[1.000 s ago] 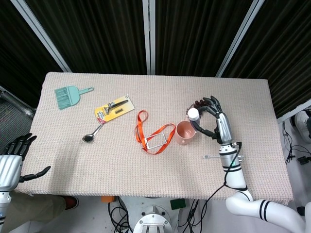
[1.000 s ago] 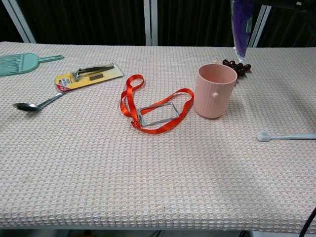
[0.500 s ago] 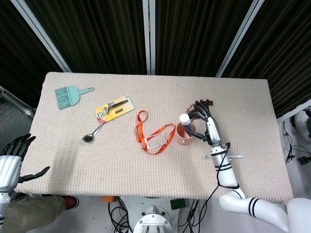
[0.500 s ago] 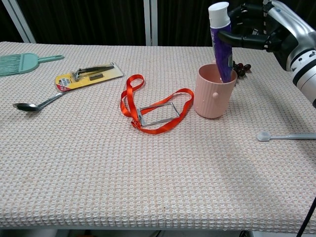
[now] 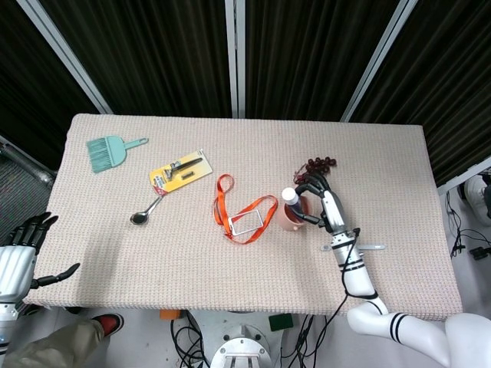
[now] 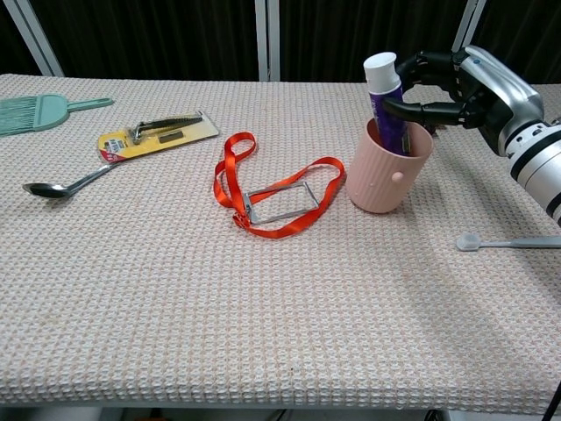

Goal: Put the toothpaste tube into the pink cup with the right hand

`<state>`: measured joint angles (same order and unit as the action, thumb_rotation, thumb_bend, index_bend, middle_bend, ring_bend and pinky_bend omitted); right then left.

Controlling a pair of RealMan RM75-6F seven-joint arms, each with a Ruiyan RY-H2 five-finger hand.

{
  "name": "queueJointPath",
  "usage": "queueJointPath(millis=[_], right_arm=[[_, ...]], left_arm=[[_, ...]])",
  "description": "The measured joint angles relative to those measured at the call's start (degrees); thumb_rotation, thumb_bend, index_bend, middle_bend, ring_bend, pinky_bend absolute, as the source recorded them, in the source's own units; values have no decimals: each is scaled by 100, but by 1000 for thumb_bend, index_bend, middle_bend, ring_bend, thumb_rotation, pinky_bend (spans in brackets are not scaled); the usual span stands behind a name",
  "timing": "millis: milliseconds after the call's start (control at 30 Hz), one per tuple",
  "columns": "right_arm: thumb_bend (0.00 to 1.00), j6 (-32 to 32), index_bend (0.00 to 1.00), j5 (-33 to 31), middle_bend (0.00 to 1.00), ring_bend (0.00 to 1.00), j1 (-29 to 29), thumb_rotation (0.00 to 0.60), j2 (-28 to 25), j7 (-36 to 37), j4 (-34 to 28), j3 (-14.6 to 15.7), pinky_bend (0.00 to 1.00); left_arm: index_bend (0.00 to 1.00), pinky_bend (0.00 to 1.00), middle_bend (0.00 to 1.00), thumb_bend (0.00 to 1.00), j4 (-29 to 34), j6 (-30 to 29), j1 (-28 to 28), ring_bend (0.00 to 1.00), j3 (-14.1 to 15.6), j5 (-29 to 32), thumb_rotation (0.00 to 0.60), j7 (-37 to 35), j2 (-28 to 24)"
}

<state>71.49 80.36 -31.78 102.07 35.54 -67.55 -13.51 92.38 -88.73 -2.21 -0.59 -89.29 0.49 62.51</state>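
The pink cup [image 6: 388, 171] stands right of centre on the table, also seen from above in the head view [image 5: 291, 218], and leans slightly. The purple toothpaste tube [image 6: 383, 83] with its white cap up stands inside it, its lower part hidden by the cup wall; the cap [image 5: 289, 195] shows from above. My right hand [image 6: 465, 83] is just right of the cup at rim height, thumb and fingers still closed around the tube's upper part. My left hand [image 5: 19, 257] hangs off the table's left edge, fingers spread, holding nothing.
An orange lanyard [image 6: 272, 197] lies left of the cup. A pale blue utensil [image 6: 508, 242] lies to the right near the front. Dark red beads [image 5: 321, 162] sit behind the cup. A spoon [image 6: 66, 186], yellow card pack [image 6: 158, 133] and teal brush [image 6: 35, 110] lie far left.
My right hand has come down with the tube, from above the cup to rim height. The tube now sits deeper in the cup, which has tipped slightly.
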Motion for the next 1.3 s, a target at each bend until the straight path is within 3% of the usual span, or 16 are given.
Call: queueJointPath(millis=[700, 1033, 1300], right_arm=[[636, -242, 645, 59, 541, 99, -80, 600, 224, 126, 372, 80, 0], [487, -274, 473, 178, 432, 20, -90, 600, 150, 369, 384, 144, 0], [437, -310, 424, 241, 404, 4, -79, 600, 60, 555, 413, 197, 0]], left_arm=[[120, 206, 89, 84, -92, 9, 17, 94, -2, 31, 276, -92, 13], [120, 206, 89, 85, -69, 12, 14, 94, -7, 29, 273, -83, -5], [120, 206, 89, 85, -39, 3, 13, 94, -11, 20, 276, -57, -25]])
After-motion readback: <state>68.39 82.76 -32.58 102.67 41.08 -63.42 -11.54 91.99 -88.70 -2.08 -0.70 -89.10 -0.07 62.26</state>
